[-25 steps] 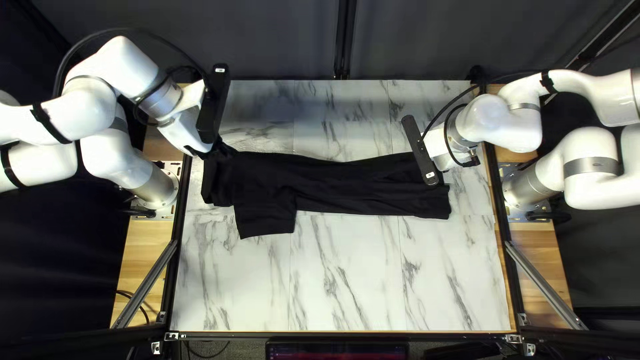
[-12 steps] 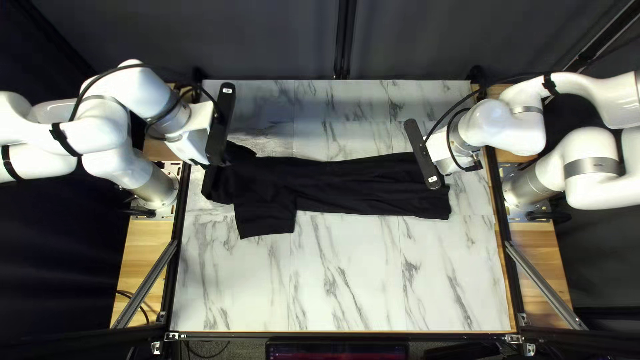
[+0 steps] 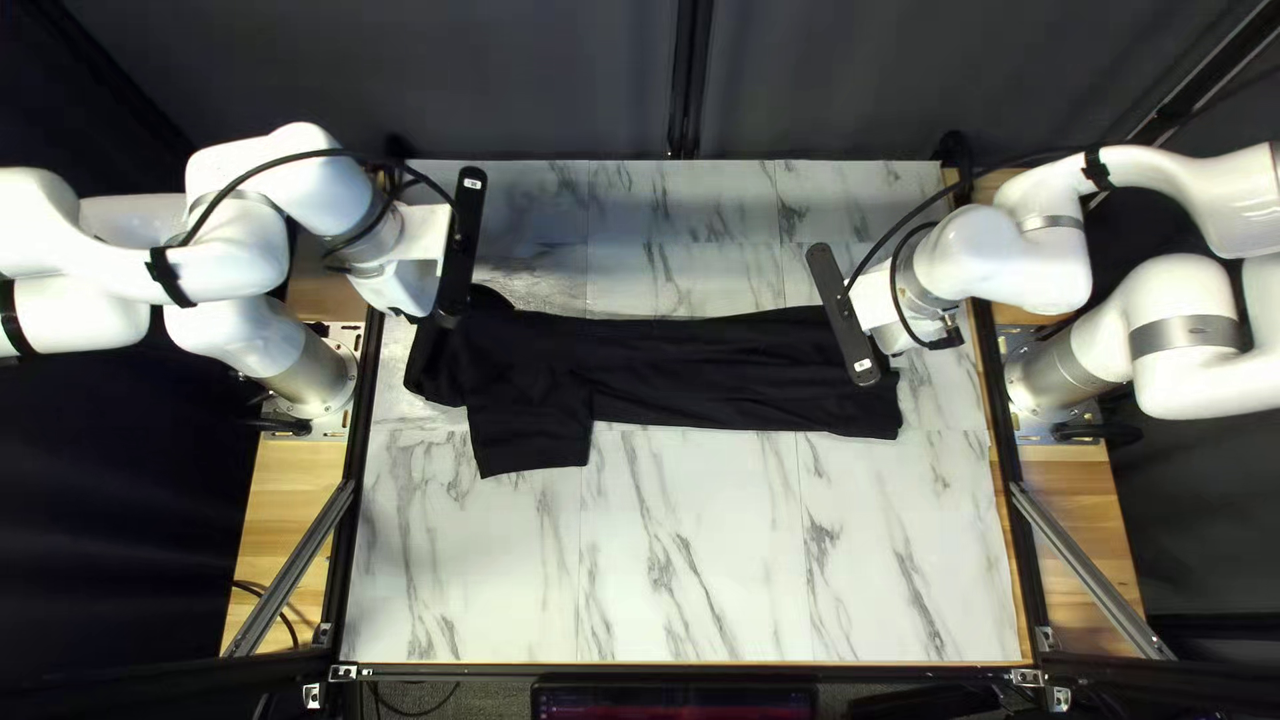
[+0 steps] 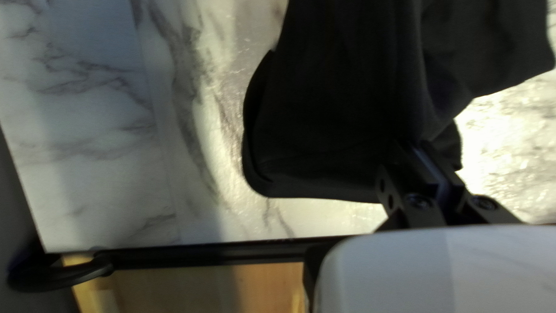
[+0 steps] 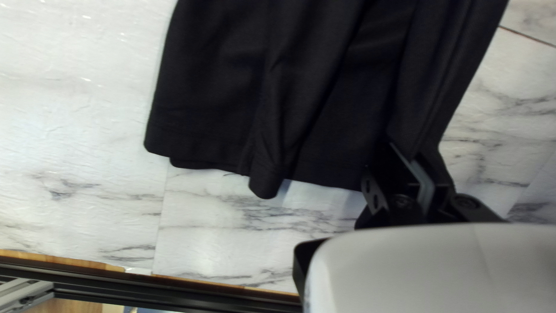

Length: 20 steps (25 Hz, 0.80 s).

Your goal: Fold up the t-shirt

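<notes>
One soft black cloth T-shirt (image 3: 720, 374) lies across a smooth white, grey-veined tabletop (image 3: 720, 560)

The marble-look surface is divided by fine straight seams and bordered by a dark metal frame (image 3: 800, 672). Pale brown wood panels (image 3: 287, 494) flank it, with straight grey metal braces (image 3: 296, 567) slanting over them at the near corners. A dark, matte curtain (image 3: 400, 80) stands behind the far edge, and a black-framed screen (image 3: 674, 700) sits just beyond the near one.

The garment forms a long, narrow strip running left to right in the top left view, about midway between the table's far and near edges. Shallow lengthwise creases run through it. Toward its left end, a squarish sleeve (image 3: 534, 434) juts toward the near edge.

The white-bodied left gripper (image 3: 444, 320) is at the shirt's left end; its black fingers (image 4: 397, 165) are clenched on the fabric, which bunches into soft folds ahead of them. The white-bodied right gripper (image 3: 888, 334) pinches the opposite end near a corner of the stitched hem (image 5: 330, 174). Beside that grip, the hem ripples and one rounded fold (image 5: 265, 182) pokes past its line.
</notes>
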{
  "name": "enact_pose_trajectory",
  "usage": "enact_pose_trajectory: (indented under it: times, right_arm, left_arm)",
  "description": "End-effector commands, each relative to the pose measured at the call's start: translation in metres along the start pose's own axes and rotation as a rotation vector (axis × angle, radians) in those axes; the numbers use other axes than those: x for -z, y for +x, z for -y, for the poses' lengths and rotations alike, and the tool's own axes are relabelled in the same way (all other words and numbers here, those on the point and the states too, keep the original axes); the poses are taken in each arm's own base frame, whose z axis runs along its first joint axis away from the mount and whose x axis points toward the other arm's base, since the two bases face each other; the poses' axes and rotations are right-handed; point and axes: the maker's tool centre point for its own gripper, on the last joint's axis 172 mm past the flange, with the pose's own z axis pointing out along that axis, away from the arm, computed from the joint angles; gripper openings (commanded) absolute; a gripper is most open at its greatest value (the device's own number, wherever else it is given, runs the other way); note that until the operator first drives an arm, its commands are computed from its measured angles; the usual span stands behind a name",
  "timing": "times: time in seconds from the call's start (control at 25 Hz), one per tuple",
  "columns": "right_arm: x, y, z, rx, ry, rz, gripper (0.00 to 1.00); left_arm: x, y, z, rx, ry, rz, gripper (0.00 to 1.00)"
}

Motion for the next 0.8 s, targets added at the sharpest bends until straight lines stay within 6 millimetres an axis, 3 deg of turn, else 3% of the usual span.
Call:
enact_pose_trajectory:
  times: [0.04, 0.44, 0.52, 0.8]
  right_arm:
    - [-0.007, 0.001, 0.004, 0.006, 0.006, 0.008, 0.0]
    - [-0.035, -0.01, 0.004, 0.026, 0.046, 0.016, 0.0]
    - [-0.031, -0.01, 0.0, 0.027, 0.048, 0.017, 0.0]
    - [0.003, -0.017, -0.043, 0.015, 0.006, 0.016, 0.0]
  left_arm:
    - [-0.002, -0.005, 0.003, -0.001, 0.007, 0.008, 0.03]
    - [-0.014, -0.008, -0.009, -0.032, -0.007, 0.005, 0.02]
    - [-0.012, -0.009, -0.005, -0.037, -0.009, 0.008, 0.03]
    - [0.004, -0.01, 0.017, -0.021, 0.012, -0.005, 0.02]
